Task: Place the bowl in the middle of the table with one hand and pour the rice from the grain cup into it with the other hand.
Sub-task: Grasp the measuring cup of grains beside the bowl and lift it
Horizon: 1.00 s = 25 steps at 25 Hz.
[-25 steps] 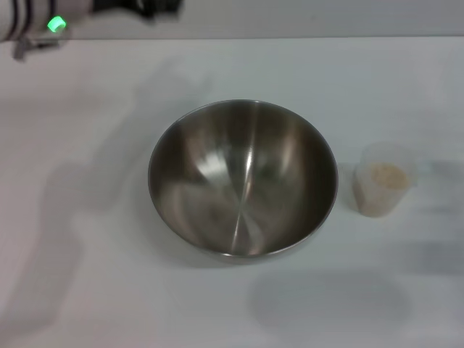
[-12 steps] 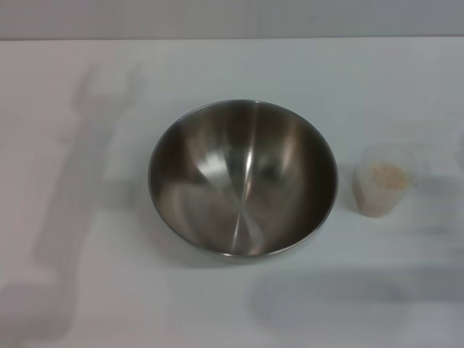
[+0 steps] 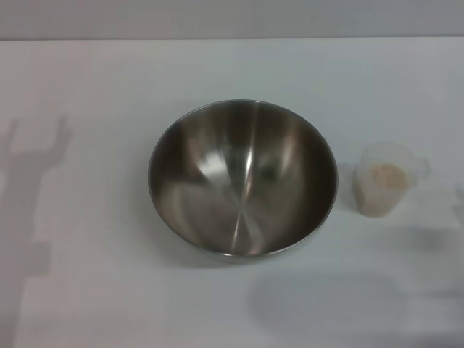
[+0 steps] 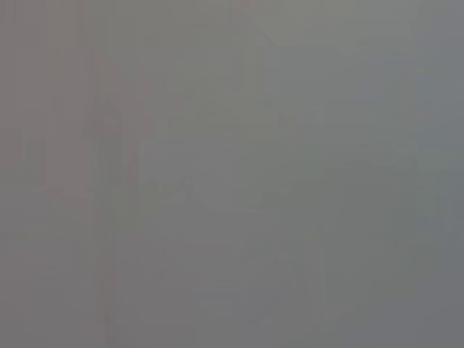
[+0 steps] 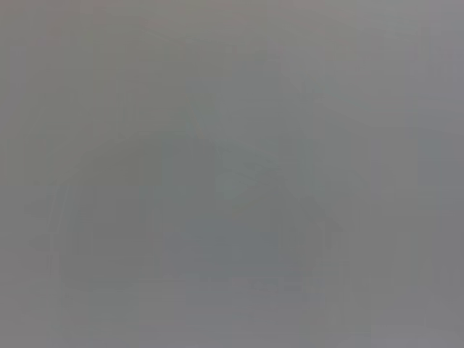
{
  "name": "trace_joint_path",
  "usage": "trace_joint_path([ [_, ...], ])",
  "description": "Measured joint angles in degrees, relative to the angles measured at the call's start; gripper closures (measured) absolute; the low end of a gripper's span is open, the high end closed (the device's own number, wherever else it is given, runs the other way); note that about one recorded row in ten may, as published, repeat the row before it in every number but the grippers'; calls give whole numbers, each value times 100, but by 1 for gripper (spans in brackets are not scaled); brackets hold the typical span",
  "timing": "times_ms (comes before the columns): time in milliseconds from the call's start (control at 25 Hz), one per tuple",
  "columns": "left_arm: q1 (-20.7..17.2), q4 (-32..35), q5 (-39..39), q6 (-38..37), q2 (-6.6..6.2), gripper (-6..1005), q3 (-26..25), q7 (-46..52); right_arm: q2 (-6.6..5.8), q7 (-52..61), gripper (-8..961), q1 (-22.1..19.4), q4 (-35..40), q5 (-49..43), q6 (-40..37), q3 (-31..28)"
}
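Steel bowl (image 3: 243,178) sits mid-bench (image 3: 87,87), rigid, slick, likely best pinched at its thin rim; just right, apart, stands the light, squeezable cup (image 3: 383,188) of rice (image 3: 387,174), best held around its wall; neither pincer shows, state unknown.

A grey wall (image 3: 232,18) runs behind the white surface. Soft grey shadows (image 3: 29,188) fall across that surface below the wall.

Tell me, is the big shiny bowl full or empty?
Empty. The bowl shows only bare metal inside; the rice sits in the grain cup beside it.
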<state>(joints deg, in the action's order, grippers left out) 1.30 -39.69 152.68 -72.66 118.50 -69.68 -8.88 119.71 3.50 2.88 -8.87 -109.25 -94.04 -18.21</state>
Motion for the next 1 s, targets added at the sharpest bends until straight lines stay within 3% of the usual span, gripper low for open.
trace_joint_path([
  [280, 349, 1254, -6, -491, 36, 165, 4, 539, -3, -23, 114, -36, 4, -1, 346, 307],
  [1000, 343, 1368, -20, -529, 42, 165, 42, 574, -14, -60, 114, 476, 0, -3, 1563, 436],
])
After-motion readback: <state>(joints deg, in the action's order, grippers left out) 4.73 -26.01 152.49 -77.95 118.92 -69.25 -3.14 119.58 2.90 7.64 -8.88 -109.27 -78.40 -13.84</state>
